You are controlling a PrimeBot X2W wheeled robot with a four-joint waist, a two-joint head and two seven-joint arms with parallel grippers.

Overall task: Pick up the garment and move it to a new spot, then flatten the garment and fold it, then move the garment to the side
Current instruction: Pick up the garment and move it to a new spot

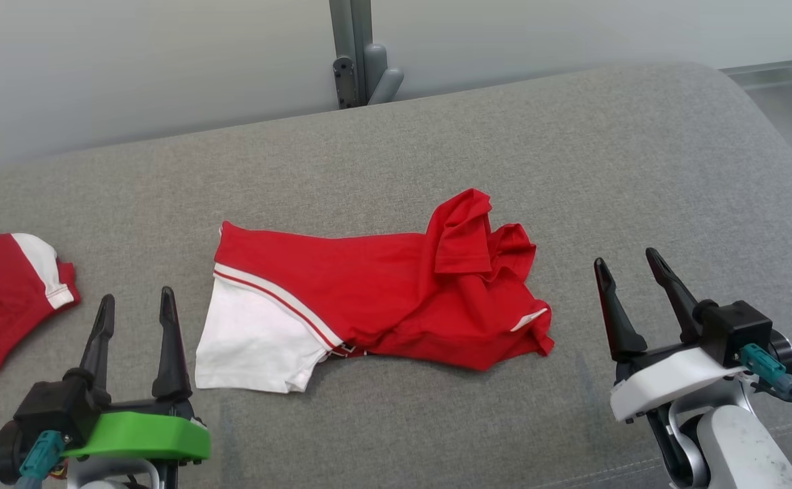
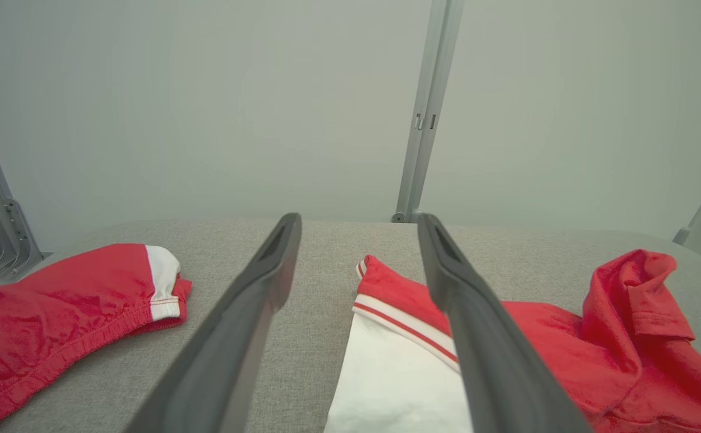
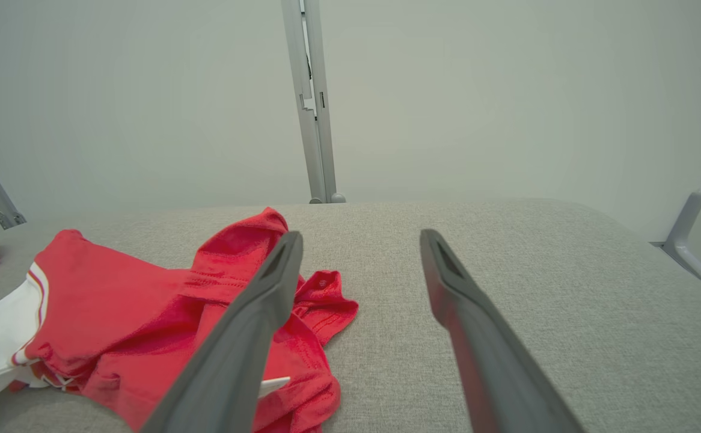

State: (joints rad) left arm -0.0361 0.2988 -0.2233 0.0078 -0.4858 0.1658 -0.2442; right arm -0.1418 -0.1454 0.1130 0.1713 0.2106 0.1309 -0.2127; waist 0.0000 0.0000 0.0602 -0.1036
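I have the crumpled red short-sleeved garment with a white panel and white stripes (image 1: 369,299) lying around the middle of the wide grey woven fabric cushion (image 1: 572,149). Its white part points toward the cushion's left side, and its bunched red folds, one sleeve standing up, sit toward the right. The cloth rests on the cushion, untouched.

My left gripper (image 1: 136,295), the one with the green housing, hangs over the cushion's near left part. Its two long dark fingers are spread wide and hold nothing. From the left wrist camera the garment (image 2: 567,355) shows between and past those fingers, with the white panel partly behind the right one.

My right gripper (image 1: 625,257), with the white housing, hangs over the cushion's near right part. It is spread just as wide and is also empty. From the right wrist camera the garment (image 3: 134,313) lies on the left, partly behind one finger, and bare grey fabric shows between the tips.

A second red cloth piece with a white trimmed band (image 1: 2,292) lies at the cushion's left edge. A grey metal post (image 1: 352,47) stands behind the cushion's far edge against a pale wall.
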